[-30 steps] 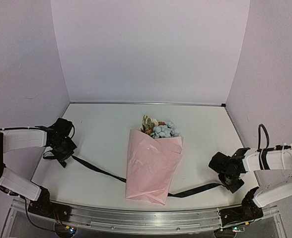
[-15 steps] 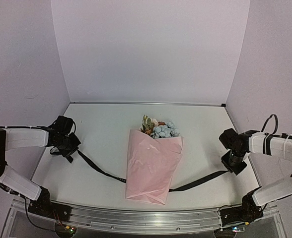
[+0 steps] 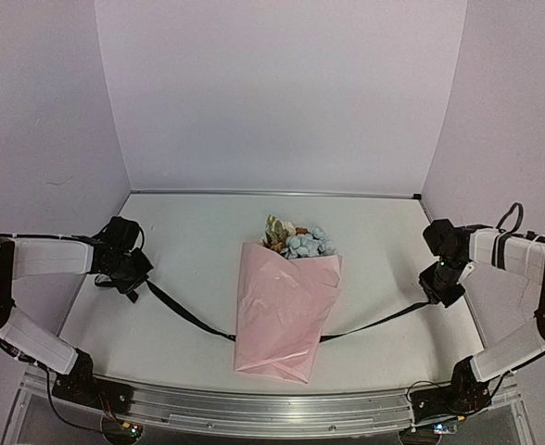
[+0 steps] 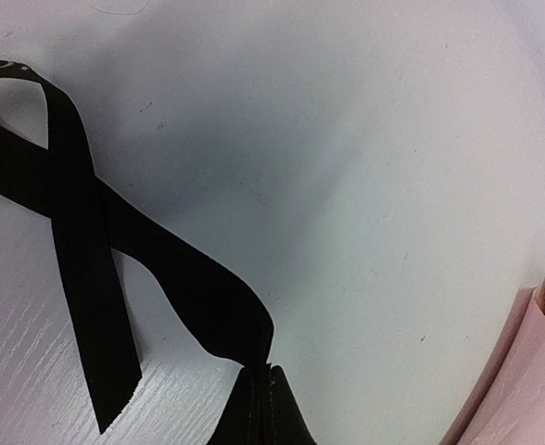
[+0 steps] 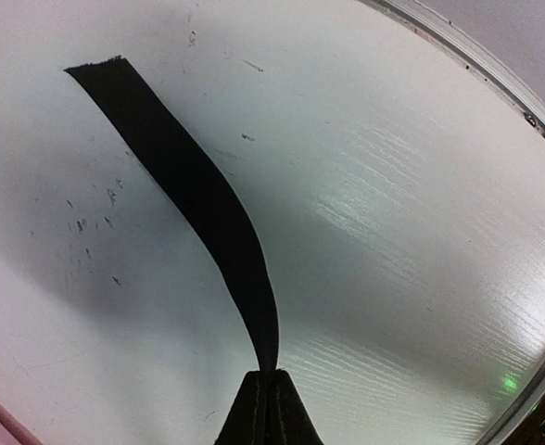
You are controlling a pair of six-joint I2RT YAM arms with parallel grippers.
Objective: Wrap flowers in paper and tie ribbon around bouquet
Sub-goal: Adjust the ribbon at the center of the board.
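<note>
The bouquet [image 3: 285,311] lies mid-table, a pink paper [image 3: 282,324] cone with blue, cream and orange flowers [image 3: 297,239] at its far end. A black ribbon [image 3: 184,315] runs under it from left to right. My left gripper [image 3: 132,286] is shut on the ribbon's left part; in the left wrist view the ribbon [image 4: 87,260] loops away from the closed tips [image 4: 265,369]. My right gripper [image 3: 432,295] is shut on the right part [image 3: 374,322]; the free tail [image 5: 198,199] leaves its tips [image 5: 272,373].
White walls close in the table [image 3: 198,241] on the left, back and right. A metal rail [image 3: 254,408] runs along the near edge by the arm bases. The pink paper edge [image 4: 523,371] shows at the right of the left wrist view.
My right gripper has moved away from the near edge toward the back right, pulling its side of the ribbon straighter. The left gripper shifted slightly right. The bouquet stayed put.
</note>
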